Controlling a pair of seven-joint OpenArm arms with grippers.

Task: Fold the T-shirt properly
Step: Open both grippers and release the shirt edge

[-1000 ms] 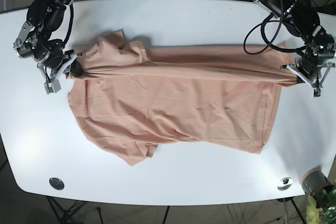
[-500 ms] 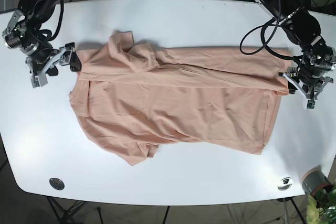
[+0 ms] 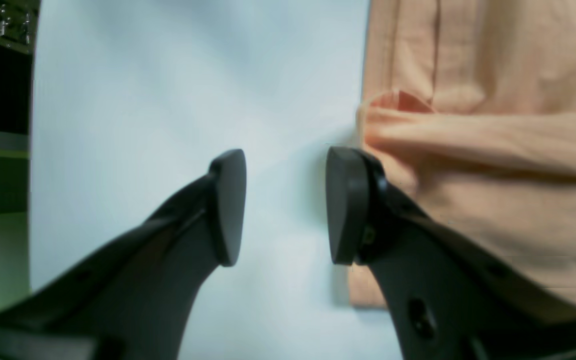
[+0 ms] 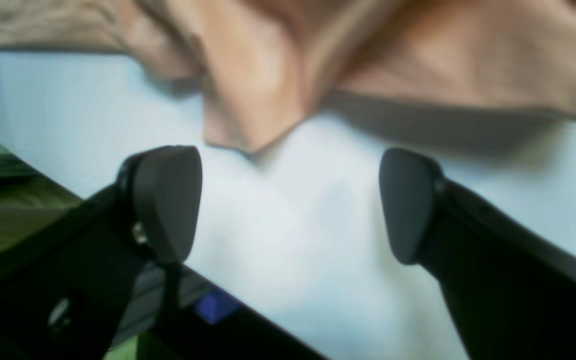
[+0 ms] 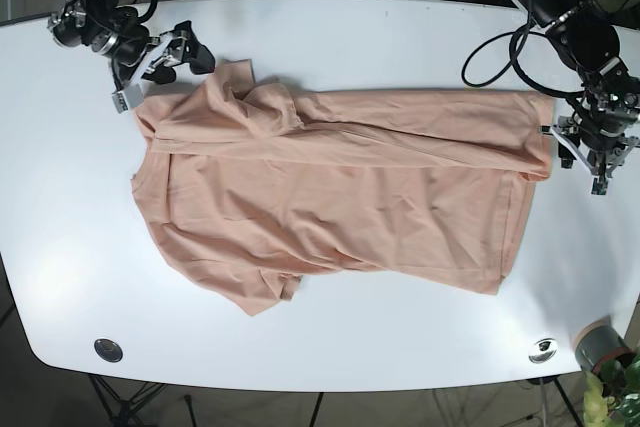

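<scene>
The peach T-shirt lies spread on the white table, its far long edge folded over toward the middle. A sleeve bunches at its upper left. My right gripper hovers open just past the shirt's upper-left corner. In the right wrist view the right gripper has bare table between its fingers, and the shirt's edge lies beyond the tips. My left gripper is open beside the shirt's right hem. In the left wrist view the left gripper holds nothing, and one finger hovers above the folded hem.
A metal cup and a plant stand at the near right corner. Two round metal inserts sit near the front edge. Cables hang over the table behind the left arm.
Both grippers have let go of the shirt's folded edge, which now rests on the table. The right gripper has moved up toward the far left corner. The left gripper has backed off slightly to the right.
</scene>
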